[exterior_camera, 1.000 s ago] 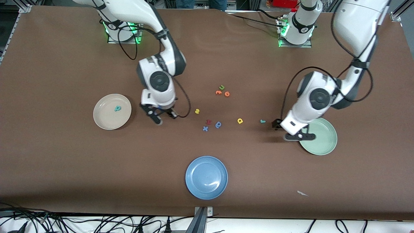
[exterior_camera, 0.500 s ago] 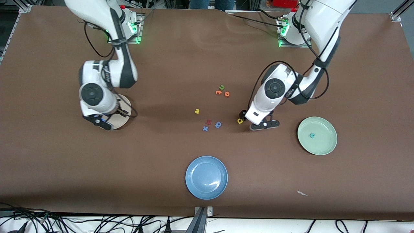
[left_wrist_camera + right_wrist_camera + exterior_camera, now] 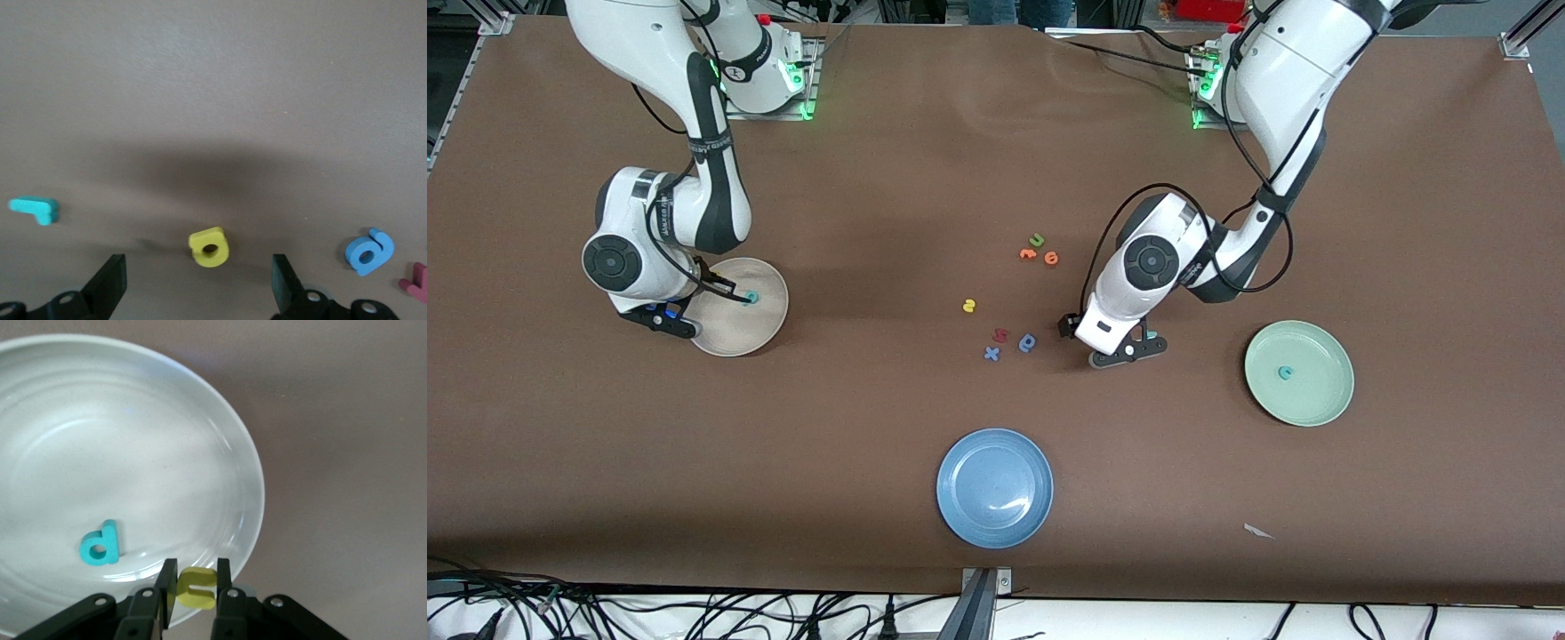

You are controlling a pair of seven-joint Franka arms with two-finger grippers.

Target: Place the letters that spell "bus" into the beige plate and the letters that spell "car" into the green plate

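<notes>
My right gripper (image 3: 676,322) hangs over the rim of the beige plate (image 3: 769,324), shut on the yellow "u" (image 3: 197,587). The teal "b" (image 3: 751,298) lies in that plate. Low over the table, my left gripper (image 3: 1128,352) stands open, with the yellow "a" (image 3: 209,247) on the cloth between its fingers and clear of both. The arm hides that "a" in the front view. The teal "r" (image 3: 35,210) lies beside it toward the green plate (image 3: 1325,404), which holds the teal "c" (image 3: 1285,372). The yellow "s" (image 3: 968,306) lies mid-table.
A blue looped letter (image 3: 1027,342), a red letter (image 3: 1000,335) and a blue "x" (image 3: 991,354) lie close to the left gripper. Two orange letters (image 3: 1028,254) and a green "u" (image 3: 1037,239) sit farther from the front camera. A blue plate (image 3: 994,487) stands near the front edge.
The right arm swung from mid-table to the beige plate's rim, still shut. The left arm left the green plate, where the "c" now shows, and came down around the yellow "a".
</notes>
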